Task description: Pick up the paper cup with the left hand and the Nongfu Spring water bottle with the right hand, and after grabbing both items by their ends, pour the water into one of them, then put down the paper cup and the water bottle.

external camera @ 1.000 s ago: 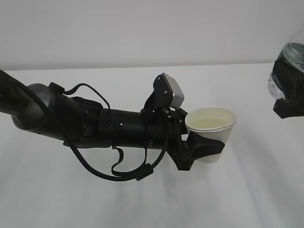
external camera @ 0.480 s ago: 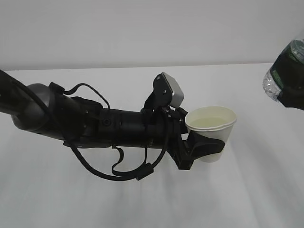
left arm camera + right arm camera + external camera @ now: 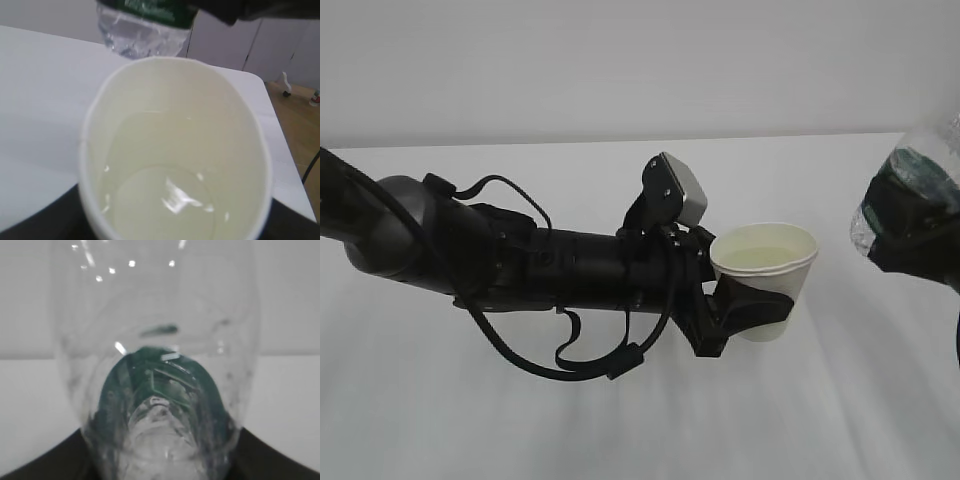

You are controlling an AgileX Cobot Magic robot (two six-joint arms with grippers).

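The right claw (image 3: 920, 245) with the Nongfu Spring water bottle (image 3: 905, 195) now sits lower and further left in the exterior view than a second ago, nearer the paper cup (image 3: 767, 280), more of its black body showing.

My left arm (image 3: 500, 255) is a thick black tube with a rounded dark-grey joint, loose black cables looping beneath it, and a silver-grey block (image 3: 682, 192) just behind the black left claw (image 3: 745, 310). My right claw (image 3: 920, 245) shows black too.
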